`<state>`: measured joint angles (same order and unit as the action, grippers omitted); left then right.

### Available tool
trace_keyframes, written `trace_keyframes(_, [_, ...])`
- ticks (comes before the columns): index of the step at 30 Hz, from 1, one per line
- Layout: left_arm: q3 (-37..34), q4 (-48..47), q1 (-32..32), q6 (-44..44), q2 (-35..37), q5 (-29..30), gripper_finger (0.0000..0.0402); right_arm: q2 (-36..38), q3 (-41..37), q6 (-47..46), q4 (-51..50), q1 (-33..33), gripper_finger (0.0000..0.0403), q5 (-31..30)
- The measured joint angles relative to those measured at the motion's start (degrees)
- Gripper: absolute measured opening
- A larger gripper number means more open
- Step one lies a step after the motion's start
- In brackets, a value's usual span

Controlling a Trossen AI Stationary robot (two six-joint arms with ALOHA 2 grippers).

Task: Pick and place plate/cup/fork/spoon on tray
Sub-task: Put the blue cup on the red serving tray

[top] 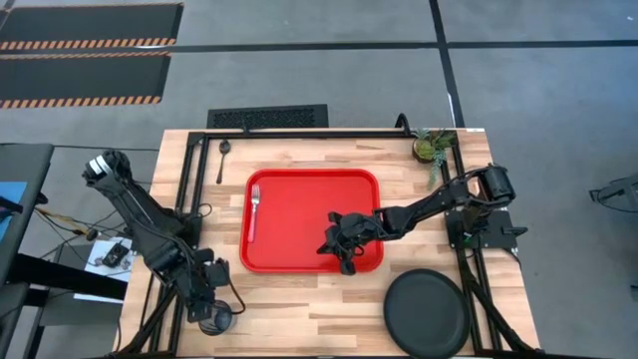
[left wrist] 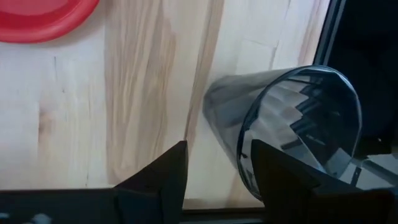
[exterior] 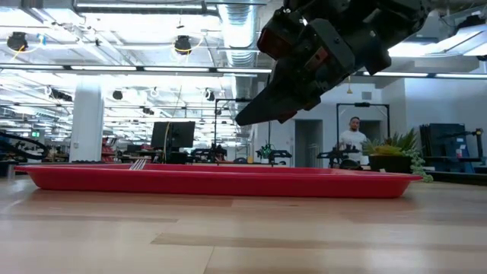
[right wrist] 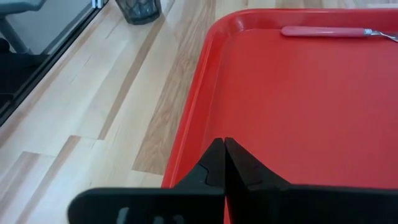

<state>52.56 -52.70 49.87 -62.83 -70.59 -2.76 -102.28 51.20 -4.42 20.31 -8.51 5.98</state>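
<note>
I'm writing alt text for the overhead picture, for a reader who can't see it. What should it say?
Seen from above, a red tray on a wooden table holds only a fork. The right gripper hovers shut over the tray's near right part, and the left gripper is at the cup by the near left corner. A black plate and a spoon lie off the tray.

floor [top: 518, 90]: grey | ceiling ducts [exterior: 236, 15]: lit | person [exterior: 351, 137]: standing far back

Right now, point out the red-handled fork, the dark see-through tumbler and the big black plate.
Red-handled silver fork [top: 254, 212]: high view, mid-handle, lying on the tray.
Dark-tinted see-through tumbler [left wrist: 292, 124]: left wrist view, its side wall.
Large round black plate [top: 427, 313]: high view, its centre.
</note>
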Motion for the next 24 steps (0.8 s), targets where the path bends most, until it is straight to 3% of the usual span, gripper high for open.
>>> trace_keyframes(11, [-3.3, 4.1, 0.1, -1.0, 0.0, -0.4, 0.0151, 0.0, 0.0, 0.4, 0.0, 0.0, 0.0011, 0.0])
trace_keyframes(14, [-3.3, 4.3, 0.1, -0.7, 0.0, 0.4, 0.0118, 0.0, 0.0, 0.4, -0.1, 0.0, 0.0011, 0.0])
trace_keyframes(20, [-3.3, 4.0, 0.1, 3.8, 0.0, 0.9, 0.0014, 0.0, 0.0, 0.4, -0.1, 0.0, 0.0011, 0.0])
trace_keyframes(24, [-2.6, 3.4, -0.4, 7.1, 0.0, 3.1, 0.0006, 0.0, 0.0, 0.0, -0.1, 0.0, 0.0011, 0.0])
